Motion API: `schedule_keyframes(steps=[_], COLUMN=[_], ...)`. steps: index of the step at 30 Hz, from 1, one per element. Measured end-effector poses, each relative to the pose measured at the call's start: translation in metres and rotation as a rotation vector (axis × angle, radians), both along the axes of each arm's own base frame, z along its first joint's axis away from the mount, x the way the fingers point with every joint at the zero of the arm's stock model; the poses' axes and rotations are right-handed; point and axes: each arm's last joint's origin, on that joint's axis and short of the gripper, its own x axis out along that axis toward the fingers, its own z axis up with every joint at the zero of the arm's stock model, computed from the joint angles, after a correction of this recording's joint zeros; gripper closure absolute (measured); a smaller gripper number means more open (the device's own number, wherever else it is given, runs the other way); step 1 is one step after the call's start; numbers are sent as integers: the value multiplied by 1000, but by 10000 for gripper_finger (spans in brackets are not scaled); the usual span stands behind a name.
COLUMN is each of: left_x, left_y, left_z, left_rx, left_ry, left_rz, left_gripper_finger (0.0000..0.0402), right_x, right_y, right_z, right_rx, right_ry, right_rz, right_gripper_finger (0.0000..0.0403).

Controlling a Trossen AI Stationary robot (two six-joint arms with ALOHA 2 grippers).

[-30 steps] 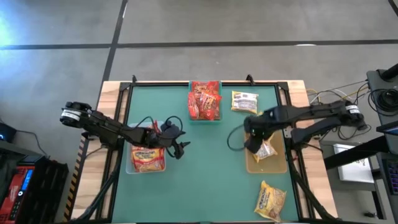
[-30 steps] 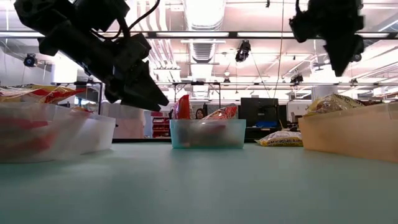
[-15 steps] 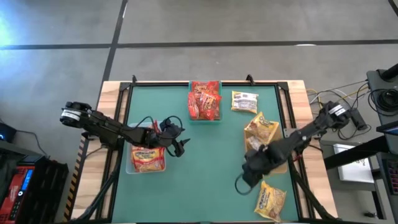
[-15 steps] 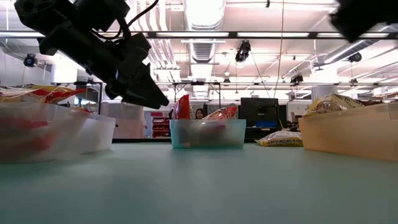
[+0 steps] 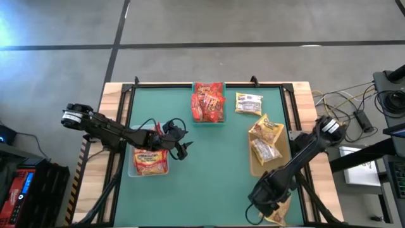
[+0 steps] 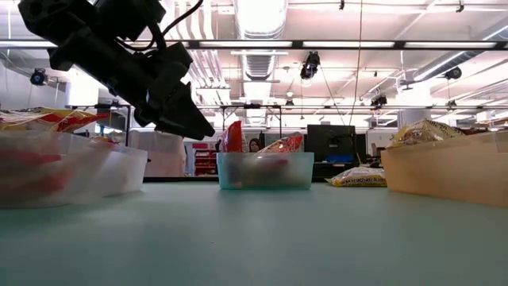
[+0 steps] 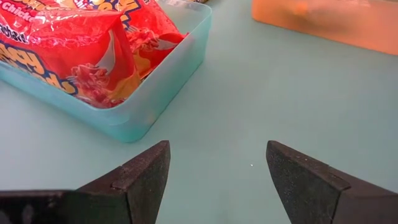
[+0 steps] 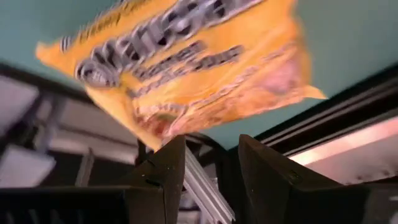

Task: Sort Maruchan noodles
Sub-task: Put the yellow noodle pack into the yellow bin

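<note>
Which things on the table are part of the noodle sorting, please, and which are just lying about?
Part of the job:
- red packets in teal bin
- yellow packets in tan bin
- loose yellow packet
- clear bin

Lying about:
- cables beside the table

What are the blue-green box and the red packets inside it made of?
The teal bin looks like translucent plastic: its contents show faintly through smooth, rounded walls. The red noodle packets appear to be thin glossy plastic film, judging by the crinkles and bright glare.
</note>
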Motion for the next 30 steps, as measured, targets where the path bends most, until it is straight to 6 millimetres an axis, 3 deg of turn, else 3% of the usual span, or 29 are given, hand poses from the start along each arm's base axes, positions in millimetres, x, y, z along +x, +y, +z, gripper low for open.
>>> schedule_keyframes(steps=[14,23,30], left_x=[0,0,0], left_y=[0,0,0], left_z=[0,0,0], left_rx=[-1,-1,-1], left_ry=[0,0,-1], left_rz=[-2,-2,-2], left_gripper_finger=[151,151,151], right_x=[9,15,38], right_y=[12,10,8], right_z=[-33,-31,-19], right_rx=[72,33,-77], right_ry=[-76,-271,-545], right_rz=[201,368,507], right_gripper_finger=[264,264,264])
